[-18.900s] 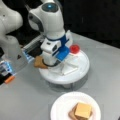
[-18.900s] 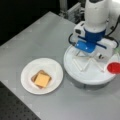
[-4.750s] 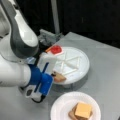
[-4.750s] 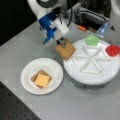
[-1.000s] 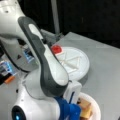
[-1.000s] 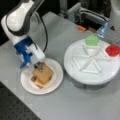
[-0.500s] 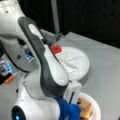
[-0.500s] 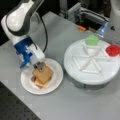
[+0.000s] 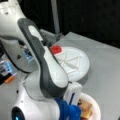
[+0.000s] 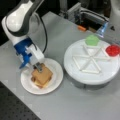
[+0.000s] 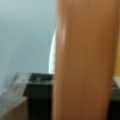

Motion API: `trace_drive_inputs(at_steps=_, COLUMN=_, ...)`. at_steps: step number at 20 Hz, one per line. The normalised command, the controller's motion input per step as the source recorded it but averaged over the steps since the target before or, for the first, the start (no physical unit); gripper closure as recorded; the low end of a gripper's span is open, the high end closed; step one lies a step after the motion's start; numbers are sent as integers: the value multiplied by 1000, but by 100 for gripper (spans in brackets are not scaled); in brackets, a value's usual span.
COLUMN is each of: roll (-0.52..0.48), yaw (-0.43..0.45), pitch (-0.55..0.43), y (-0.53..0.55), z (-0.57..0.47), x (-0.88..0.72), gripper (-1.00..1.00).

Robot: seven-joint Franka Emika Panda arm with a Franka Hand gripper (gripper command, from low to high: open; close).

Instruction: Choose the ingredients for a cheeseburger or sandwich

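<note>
On the tabletop (image 10: 75, 105) sit two white dishes — a small plate (image 10: 56, 75) and a divided tray (image 10: 75, 70). One sandwich (image 10: 42, 76) lies on the plate, a tan toast (image 10: 42, 73) on top with yellow cheese (image 10: 40, 83) peeking below. At the toast's upper-left edge is the gripper (image 10: 39, 67), touching it; whether it pinches I cannot tell. The tray holds two pieces — one green leaf (image 10: 92, 40), one red disc (image 10: 113, 50) — in separate compartments.

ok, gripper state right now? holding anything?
Gripper: down at the top toast square of the sandwich on the small plate; toast fills about half of the wrist view. It is nearly shut.
</note>
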Motion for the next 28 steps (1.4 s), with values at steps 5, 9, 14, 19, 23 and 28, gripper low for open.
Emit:
trace_drive_inputs(at_steps=5, roll=203, yaw=73, pitch=-107, y=-219, z=-56, x=259, gripper=100)
trace_drive_inputs(at_steps=9, roll=199, yaw=69, pitch=-119, y=-226, z=-91, x=267, gripper=100)
trace_drive_inputs(at_steps=14, roll=202, yaw=71, pitch=-130, y=-239, z=-119, x=270, gripper=100)
trace_drive_inputs(at_steps=19, roll=199, yaw=81, pitch=-121, y=-263, z=-111, x=259, gripper=-100)
trace_drive_inputs(at_steps=23, roll=195, yaw=84, pitch=-94, y=-244, z=-63, x=261, gripper=-100)
trace_drive_inputs(at_steps=28, roll=203, yaw=85, pitch=-92, y=-185, z=-27, x=274, gripper=-100)
